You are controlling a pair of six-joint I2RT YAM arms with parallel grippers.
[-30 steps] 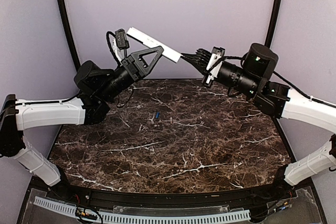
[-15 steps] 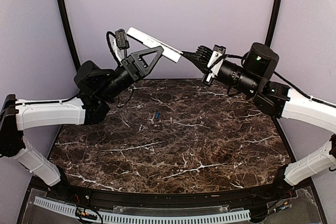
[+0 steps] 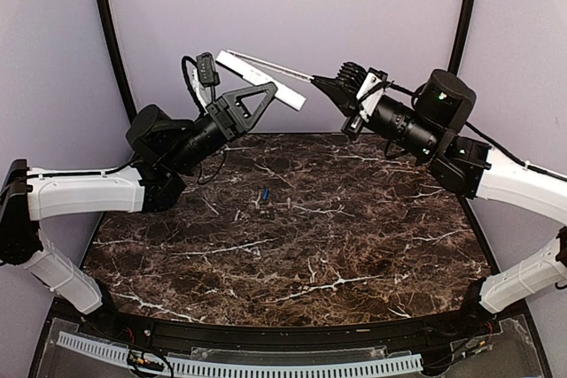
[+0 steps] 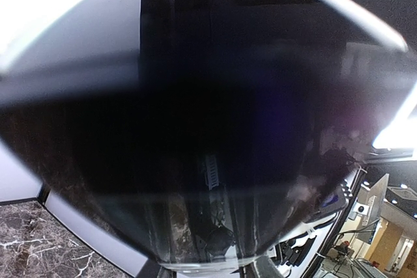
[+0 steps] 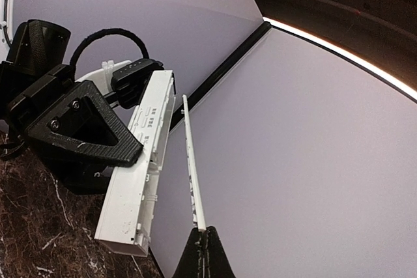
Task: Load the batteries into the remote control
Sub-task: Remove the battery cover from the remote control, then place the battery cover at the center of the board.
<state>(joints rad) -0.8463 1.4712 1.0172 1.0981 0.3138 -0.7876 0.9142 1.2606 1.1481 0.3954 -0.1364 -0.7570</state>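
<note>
The right tool has risen, peeling the back cover off the remote control, clamped aloft by the left tool. Pinching the cover's end, it should pull clear; batteries lie on the surface below the remote.

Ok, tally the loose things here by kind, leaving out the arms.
remote control: 1
thin white cover, lifted off it: 1
blue battery: 1 that shows clearly
Total: 3
</note>
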